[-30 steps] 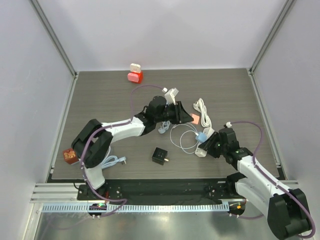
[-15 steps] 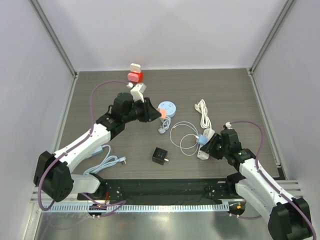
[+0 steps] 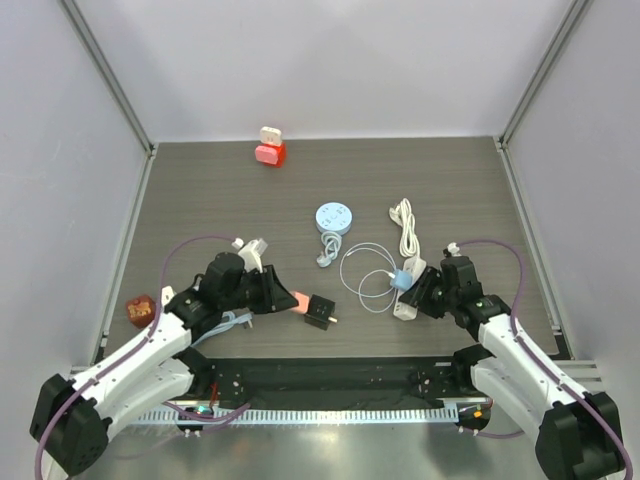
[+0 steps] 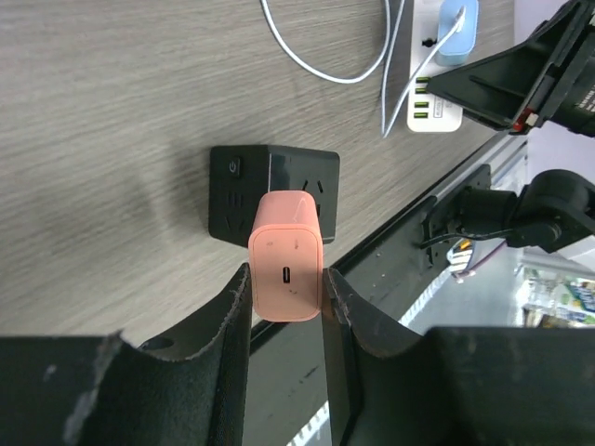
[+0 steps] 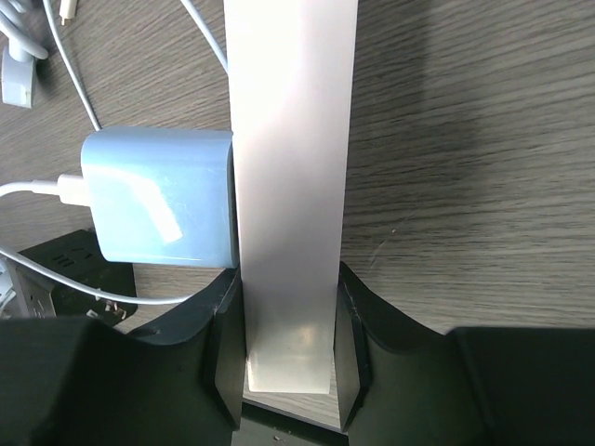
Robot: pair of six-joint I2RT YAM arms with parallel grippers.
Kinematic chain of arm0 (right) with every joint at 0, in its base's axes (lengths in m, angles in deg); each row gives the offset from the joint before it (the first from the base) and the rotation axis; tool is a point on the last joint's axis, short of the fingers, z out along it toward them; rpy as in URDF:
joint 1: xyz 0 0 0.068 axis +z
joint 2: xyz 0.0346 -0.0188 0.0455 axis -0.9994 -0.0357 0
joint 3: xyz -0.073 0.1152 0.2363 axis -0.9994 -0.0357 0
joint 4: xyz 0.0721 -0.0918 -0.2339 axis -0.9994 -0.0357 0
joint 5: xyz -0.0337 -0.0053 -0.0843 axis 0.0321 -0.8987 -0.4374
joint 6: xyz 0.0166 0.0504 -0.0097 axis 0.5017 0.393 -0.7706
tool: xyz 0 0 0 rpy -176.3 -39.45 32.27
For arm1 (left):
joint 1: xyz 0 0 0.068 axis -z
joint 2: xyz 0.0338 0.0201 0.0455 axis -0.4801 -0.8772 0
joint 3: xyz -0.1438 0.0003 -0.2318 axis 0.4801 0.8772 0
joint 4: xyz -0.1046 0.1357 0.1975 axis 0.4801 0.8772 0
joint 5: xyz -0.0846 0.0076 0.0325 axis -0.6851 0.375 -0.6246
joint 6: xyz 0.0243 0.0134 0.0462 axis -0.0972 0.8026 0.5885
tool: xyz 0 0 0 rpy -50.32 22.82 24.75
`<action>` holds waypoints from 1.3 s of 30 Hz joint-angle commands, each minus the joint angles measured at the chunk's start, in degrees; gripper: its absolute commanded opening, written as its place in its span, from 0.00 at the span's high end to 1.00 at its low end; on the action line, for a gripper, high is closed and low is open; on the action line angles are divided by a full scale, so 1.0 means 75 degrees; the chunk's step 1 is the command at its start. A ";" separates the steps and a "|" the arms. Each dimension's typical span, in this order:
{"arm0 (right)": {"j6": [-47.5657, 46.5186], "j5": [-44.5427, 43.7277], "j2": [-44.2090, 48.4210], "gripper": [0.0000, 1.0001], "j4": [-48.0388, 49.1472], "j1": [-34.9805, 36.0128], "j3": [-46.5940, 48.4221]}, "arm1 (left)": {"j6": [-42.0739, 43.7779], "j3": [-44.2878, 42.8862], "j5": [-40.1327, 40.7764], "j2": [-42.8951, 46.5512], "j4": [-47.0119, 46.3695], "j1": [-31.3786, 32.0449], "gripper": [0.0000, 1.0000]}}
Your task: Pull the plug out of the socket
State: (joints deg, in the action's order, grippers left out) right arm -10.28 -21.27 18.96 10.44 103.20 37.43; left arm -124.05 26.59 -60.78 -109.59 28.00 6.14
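Note:
My left gripper (image 3: 291, 300) is shut on a pink plug (image 3: 299, 301), held by its sides in the left wrist view (image 4: 286, 268). The plug's far end meets a black cube socket (image 3: 319, 312) (image 4: 270, 190); I cannot tell whether it is plugged in. My right gripper (image 3: 426, 293) is shut on the near end of a white power strip (image 3: 408, 285) (image 5: 288, 139) lying on the table. A light blue plug (image 3: 403, 277) (image 5: 158, 197) with a white cable sits in the strip, just beyond the fingers.
A round light blue socket (image 3: 333, 216) lies mid-table and a bundled white cable (image 3: 405, 225) to its right. A red and white adapter (image 3: 270, 148) is at the back. A brown cube (image 3: 138, 309) and a pale blue cable (image 3: 225, 322) lie near the left arm.
My left arm swung from the table's middle to the left and then down to the front, carrying the pink plug to the black cube. The right arm has barely moved.

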 commanded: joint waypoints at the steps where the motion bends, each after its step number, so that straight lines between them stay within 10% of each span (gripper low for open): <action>1: -0.0151 0.0222 -0.0059 0.99 0.0699 -0.0041 0.0328 | -0.0542 0.0254 -0.0094 0.0222 0.0105 0.0125 0.99; 14: -0.0058 0.0386 0.0116 0.99 0.0770 -0.0041 0.0223 | -0.0578 0.0560 0.0702 -0.0024 0.0269 0.0184 0.90; 22: -0.0093 0.0410 0.0117 0.99 0.0735 -0.0029 0.0246 | -0.1023 0.0864 0.2318 0.1932 0.0866 0.0184 1.00; 32: -0.0023 0.0468 -0.0036 0.99 0.0793 -0.0041 0.0258 | -0.1293 0.1485 0.1336 0.0703 -0.0327 0.0184 0.90; 36: -0.0034 0.0503 -0.0047 0.98 0.0793 -0.0029 0.0246 | -0.1094 0.1416 0.1219 0.0679 -0.0317 0.0184 0.50; 39: -0.0046 0.0503 -0.0059 0.97 0.0793 -0.0041 0.0188 | -0.0685 0.0995 0.1136 0.0785 -0.0084 0.0173 0.38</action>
State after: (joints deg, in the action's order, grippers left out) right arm -10.34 -18.64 18.13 11.86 103.09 37.43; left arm -132.13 37.58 -50.71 -104.50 28.70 7.45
